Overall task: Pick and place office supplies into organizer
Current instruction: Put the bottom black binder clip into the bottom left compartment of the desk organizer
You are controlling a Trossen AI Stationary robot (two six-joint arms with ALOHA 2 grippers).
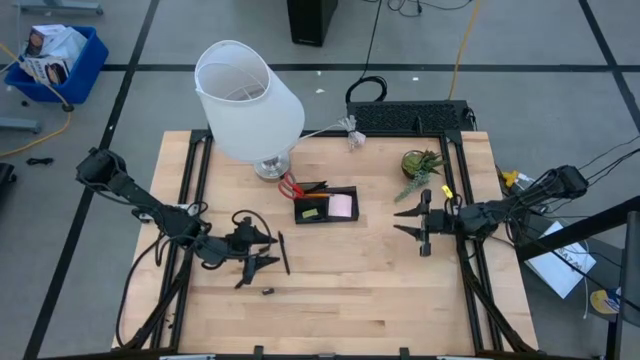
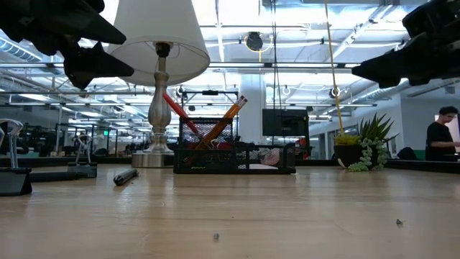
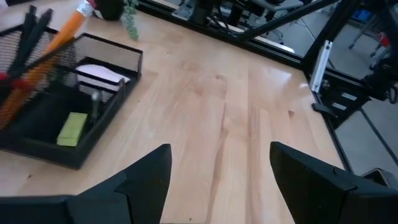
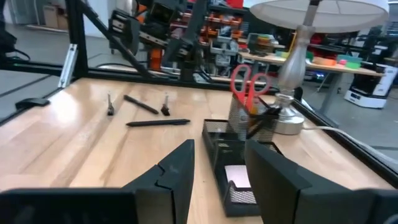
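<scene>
Pale wood-plank bench [image 1: 340, 290], grey workshop floor around; lit room with a person [image 2: 440, 137] behind. Black wire-mesh organizer [image 1: 326, 205] mid-bench holds red scissors [image 4: 249, 84], orange pencil [image 2: 223, 121], pink pad [image 1: 341, 206], probably a marker [image 3: 71, 128]. Black pen [image 1: 284, 252] lies loose. Left gripper [image 1: 262, 250] jaws wide, empty; right gripper [image 1: 408, 217] jaws apart, empty.

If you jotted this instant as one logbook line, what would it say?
left gripper: open, empty, above pen | right gripper: open, empty, right of organizer | organizer: scissors, pink sticky-note pad inside | pen: still on table

The organizer hides part of the lamp.
</scene>
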